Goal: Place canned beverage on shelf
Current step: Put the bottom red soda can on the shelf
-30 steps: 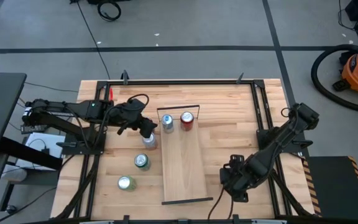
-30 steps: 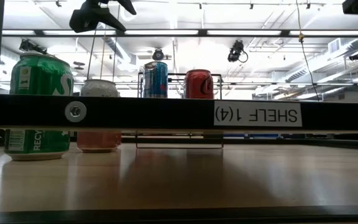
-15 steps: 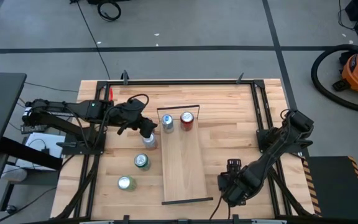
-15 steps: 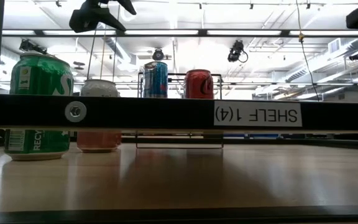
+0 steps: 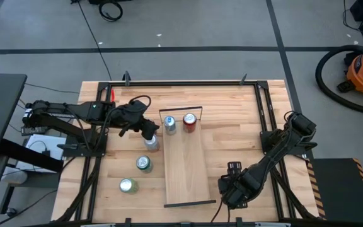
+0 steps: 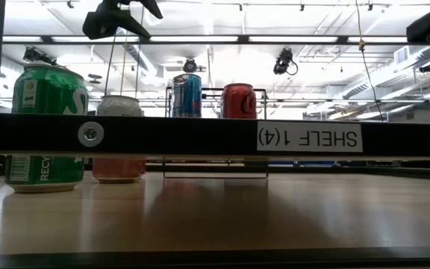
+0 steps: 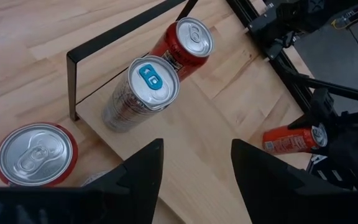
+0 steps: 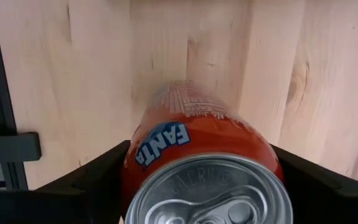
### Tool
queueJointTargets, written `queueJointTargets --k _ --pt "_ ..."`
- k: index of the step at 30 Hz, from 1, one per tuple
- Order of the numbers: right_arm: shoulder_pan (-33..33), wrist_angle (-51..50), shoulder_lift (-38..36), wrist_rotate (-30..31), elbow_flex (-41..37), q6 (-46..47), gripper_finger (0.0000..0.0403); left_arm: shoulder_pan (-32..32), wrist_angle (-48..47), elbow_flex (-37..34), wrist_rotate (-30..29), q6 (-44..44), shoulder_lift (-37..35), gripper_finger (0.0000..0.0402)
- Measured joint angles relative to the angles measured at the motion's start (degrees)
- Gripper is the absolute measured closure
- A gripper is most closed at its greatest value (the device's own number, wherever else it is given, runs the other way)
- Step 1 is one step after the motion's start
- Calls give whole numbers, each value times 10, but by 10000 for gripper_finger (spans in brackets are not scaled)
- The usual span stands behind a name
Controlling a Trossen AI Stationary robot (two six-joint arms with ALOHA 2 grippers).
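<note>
Orange soda can [image 8: 204,162] is the one in play right now: it stands upright between the right gripper's [image 5: 235,189] two fingers, which look pressed onto its sides in the right wrist view, so I'd call that claw pinching the can rather than just parked around it. In the high view that gripper is down near the front end of the shelf [image 5: 186,170], just off the shelf's right edge, and the left wrist view shows the same orange can [image 7: 289,138] upright in the dark claw, well away from the shelf's back rail. The shelf itself is the long pale board in the middle of the table [image 5: 238,126], and it already has a blue-topped can [image 5: 169,124] and a red can [image 5: 189,122] standing side by side at its far end, right against the wire rail [image 5: 180,110]. Off the shelf's left edge there's a silver can with a red rim [image 5: 151,142], then two green ones [image 5: 144,164] closer to the front. The left gripper [image 5: 149,129] hangs just left of the shelf's far end with its fingers spread and nothing between them, so it seems to be waiting. My read: the grasp is the step in hand and the lift is still to come. Next move needs the can lifted and brought over the bare middle of the shelf, set down clear of the two cans already there, then released.
</note>
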Motion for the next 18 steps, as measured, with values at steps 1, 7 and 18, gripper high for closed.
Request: queueJointTargets --k 1,7,18 --pt "0 0 0 0 0 -3 86 0 0 0 0 0 0 203" --pt "-15 -29 -12 -15 0 -32 86 0 -2 0 0 0 0 203" --pt "-110 -54 -58 -39 5 -147 85 0 -2 0 0 0 0 203"
